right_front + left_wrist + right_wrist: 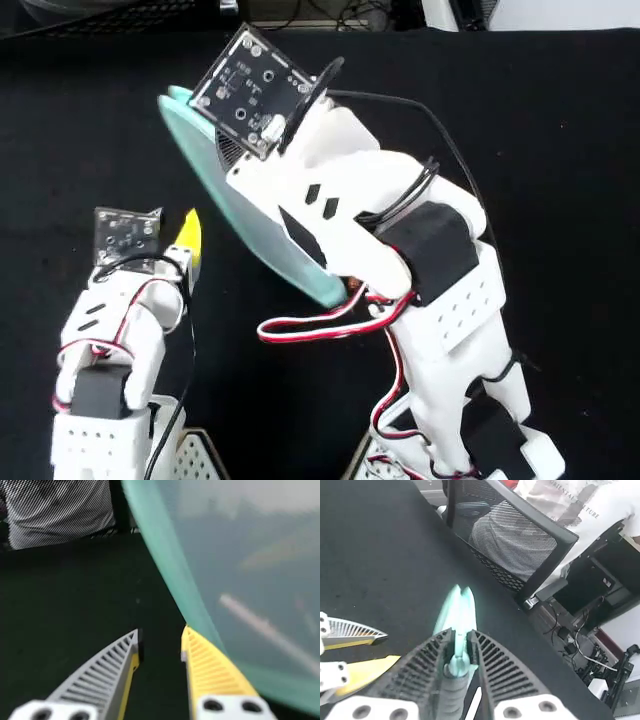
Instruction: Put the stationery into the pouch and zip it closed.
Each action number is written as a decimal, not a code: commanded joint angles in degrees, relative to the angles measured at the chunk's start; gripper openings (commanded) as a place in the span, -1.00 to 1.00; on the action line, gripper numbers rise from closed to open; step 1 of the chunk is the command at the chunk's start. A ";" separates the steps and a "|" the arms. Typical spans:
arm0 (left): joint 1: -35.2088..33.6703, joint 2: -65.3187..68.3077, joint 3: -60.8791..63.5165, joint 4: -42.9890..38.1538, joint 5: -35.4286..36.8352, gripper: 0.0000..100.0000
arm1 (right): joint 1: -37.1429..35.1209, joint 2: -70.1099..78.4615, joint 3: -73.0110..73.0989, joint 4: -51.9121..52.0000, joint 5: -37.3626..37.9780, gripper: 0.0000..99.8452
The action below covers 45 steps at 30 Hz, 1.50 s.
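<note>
Teal pouch [215,180]: clamped in right gripper [460,632], held above black table [80,130].
Left gripper [161,630]: jaws apart, just beside pouch rim.

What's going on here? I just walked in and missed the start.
The right claw is shut on the mint-green pouch, holding it up on edge over the black table. The left claw is open beside the pouch's rim, gripping nothing. Blurred pen-like shapes show through the pouch's wall, so some stationery seems to be inside. The zip's state cannot be told.
</note>
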 commanded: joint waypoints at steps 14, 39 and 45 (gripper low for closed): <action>-18.51 -0.35 -21.85 20.31 -10.29 -0.69 | -0.35 -0.57 -0.66 24.97 4.66 -0.98; 3.21 19.96 -24.66 1.41 -0.97 -0.69 | 8.09 -22.64 26.07 15.56 9.49 -0.98; 10.86 17.49 -28.09 17.05 -0.79 -0.69 | 13.98 -22.55 27.30 1.58 0.79 -0.98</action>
